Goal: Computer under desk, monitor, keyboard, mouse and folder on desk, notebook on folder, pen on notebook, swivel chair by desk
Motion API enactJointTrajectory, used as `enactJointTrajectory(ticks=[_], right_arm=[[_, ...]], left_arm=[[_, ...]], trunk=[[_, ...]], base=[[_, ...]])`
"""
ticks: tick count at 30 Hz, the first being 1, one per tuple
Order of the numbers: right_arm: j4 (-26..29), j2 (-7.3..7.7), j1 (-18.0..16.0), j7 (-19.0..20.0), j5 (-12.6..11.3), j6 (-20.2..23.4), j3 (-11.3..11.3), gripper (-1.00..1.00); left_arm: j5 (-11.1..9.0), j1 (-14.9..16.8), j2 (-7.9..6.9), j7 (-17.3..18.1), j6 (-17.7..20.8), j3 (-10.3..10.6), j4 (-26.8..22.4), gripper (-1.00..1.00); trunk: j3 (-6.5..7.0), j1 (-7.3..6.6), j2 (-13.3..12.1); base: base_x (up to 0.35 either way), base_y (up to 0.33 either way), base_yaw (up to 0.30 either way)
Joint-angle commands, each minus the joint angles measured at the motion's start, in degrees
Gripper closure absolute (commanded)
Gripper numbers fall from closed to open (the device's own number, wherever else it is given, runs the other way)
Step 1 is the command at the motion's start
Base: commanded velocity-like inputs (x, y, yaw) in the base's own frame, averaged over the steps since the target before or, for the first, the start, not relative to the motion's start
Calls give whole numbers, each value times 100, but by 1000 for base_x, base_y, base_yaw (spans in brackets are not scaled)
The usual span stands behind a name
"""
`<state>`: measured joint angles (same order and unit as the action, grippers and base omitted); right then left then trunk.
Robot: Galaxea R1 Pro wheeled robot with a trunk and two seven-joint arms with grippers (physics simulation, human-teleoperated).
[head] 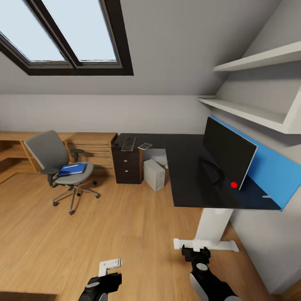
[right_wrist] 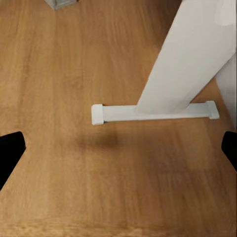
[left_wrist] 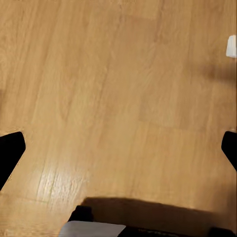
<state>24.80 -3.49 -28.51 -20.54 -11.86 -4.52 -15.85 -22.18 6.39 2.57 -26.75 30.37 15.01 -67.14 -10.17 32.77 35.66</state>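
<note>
A: Which step is in hand?

B: I judge none is properly begun. The left claw (head: 109, 267) and the right claw (head: 195, 253) hang low over the wood floor (head: 104, 234), both holding nothing. In each wrist view the dark fingertips (left_wrist: 11, 152) sit at the far edges with bare boards between, so both are spread wide.

A: Where are the things?

B: All well ahead of the claws. The folder (head: 72, 169) lies on the seat of the chair (head: 58, 165), far ahead of the left claw and off to its left. The desk (head: 188, 175) is ahead of the right claw, with the monitor (head: 228, 152) already standing on it. The keyboard (head: 128, 144) and a small pale rectangle, probably the notebook (head: 145, 146), lie on the far wing of the desk. The computer (head: 154, 174) stands on the floor partly under the desk. I cannot pick out the mouse or pen for certain.

A: And the next move?

B: Probably rolling forward to the chair and closing one claw on the folder.

A: Anything in the way?

B: The white desk leg (right_wrist: 183, 64) and its foot bar (right_wrist: 153, 112) are just ahead of the right claw. The drawer cabinet (head: 126, 165) sits beside the computer, between chair and desk.
</note>
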Motion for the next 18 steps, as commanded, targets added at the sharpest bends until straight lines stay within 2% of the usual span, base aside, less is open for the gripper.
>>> enactJointTrajectory(ticks=[1, 6, 14, 15, 17, 18], right_arm=[[-174, -6, -62, 68, -133, -64, -43, -100], [-734, -36, -206, 382, -519, -319, -36, -100], [-1268, -49, -246, 498, -831, -538, -28, -100], [-1655, -86, -249, 519, -860, -797, -35, -100], [-1950, -207, -247, 526, -862, -1159, -38, -100], [-2223, -331, -239, 532, -853, -1557, -39, -100]], left_arm=[[-68, 90, -2, -55, 8, 8, 152, -100], [-161, 534, -12, -51, -14, -17, 855, -100], [-296, 698, -19, -49, -126, -42, 1393, -100], [-315, 713, -24, -41, -318, -33, 1570, -100], [-313, 722, -23, -33, -619, -15, 1917, -100], [-304, 727, -17, -5, -1056, 19, 2416, -100]], trunk=[[-9, 5, 9], [-9, 5, 9], [-9, 5, 9], [-9, 5, 9], [-9, 5, 9], [-9, 5, 9]], base=[[319, 128, 0], [322, 124, 0], [325, 135, 0], [310, 192, 0], [295, 210, 0], [283, 224, 0]])
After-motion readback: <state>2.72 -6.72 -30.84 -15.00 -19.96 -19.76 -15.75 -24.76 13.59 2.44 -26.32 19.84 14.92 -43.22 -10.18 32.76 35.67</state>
